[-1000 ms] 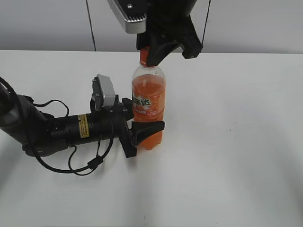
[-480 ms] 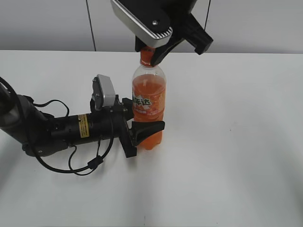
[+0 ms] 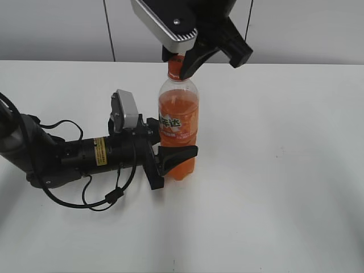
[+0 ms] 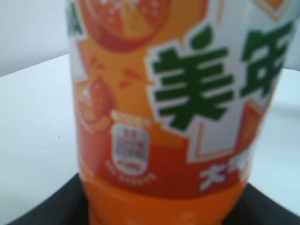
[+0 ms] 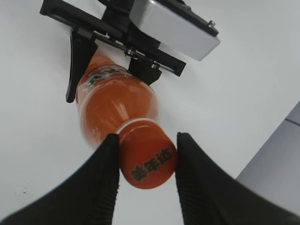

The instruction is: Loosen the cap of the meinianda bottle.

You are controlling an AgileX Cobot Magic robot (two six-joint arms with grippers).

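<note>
The meinianda bottle (image 3: 178, 114) stands upright on the white table, full of orange drink. My left gripper (image 3: 181, 136) lies low along the table and is shut on the bottle's lower body, one finger on each side. In the left wrist view the label (image 4: 164, 93) fills the frame, with dark fingers (image 4: 42, 208) at the bottom corners. My right gripper (image 3: 176, 67) comes down from above and is shut on the orange cap (image 3: 174, 69). In the right wrist view both ribbed pads (image 5: 105, 168) press the cap (image 5: 147, 161) from opposite sides, with the bottle (image 5: 115, 103) below it.
The left arm (image 3: 74, 153) and its black cable (image 3: 102, 199) lie across the table's left part. The table (image 3: 273, 170) is bare white to the right and front of the bottle. A grey panelled wall (image 3: 57, 28) runs behind.
The right wrist has turned about the cap, its camera housing swinging round above the bottle. The bottle and the left arm have stayed in place.
</note>
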